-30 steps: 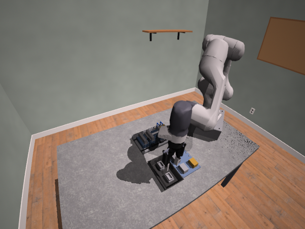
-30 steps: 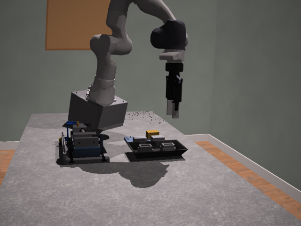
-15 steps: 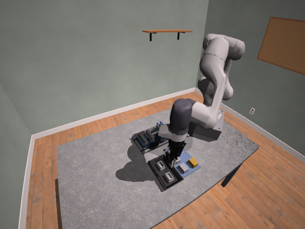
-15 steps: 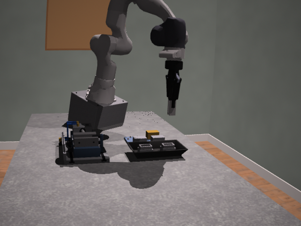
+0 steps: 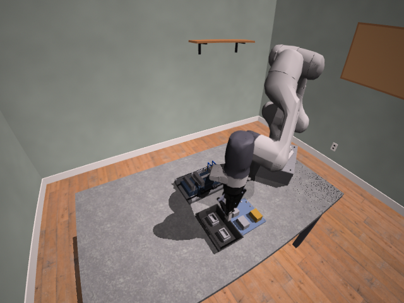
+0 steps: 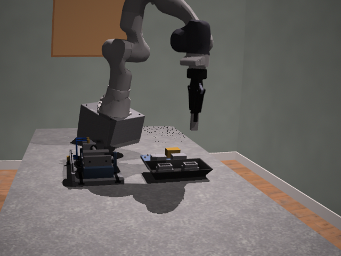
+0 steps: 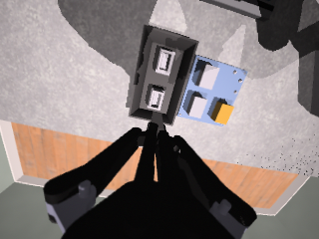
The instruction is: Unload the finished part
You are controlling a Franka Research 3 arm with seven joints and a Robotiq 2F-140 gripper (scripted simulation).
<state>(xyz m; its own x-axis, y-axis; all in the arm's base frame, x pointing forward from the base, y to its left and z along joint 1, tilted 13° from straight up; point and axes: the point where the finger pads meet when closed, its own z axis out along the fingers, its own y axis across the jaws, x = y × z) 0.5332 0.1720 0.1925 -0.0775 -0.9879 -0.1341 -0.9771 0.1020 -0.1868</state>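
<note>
- Exterior view: I see my gripper [image 6: 194, 125] high above the outfeed tray [image 6: 205, 168], jaws pressed together on nothing.
- Two pocketed parts [image 7: 164, 62] lie in that tray on the desk [image 6: 82, 220].

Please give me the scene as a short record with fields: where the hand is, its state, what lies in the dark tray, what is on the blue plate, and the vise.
hand position: hand hangs high above the table, over the tray area
hand state: shut, nothing between the fingers
dark tray: two grey pocketed parts lie flat, pockets up, near part and far part
blue plate: two grey blocks and one yellow block
vise: beside the robot base; whether a part remains inside cannot be told
</note>
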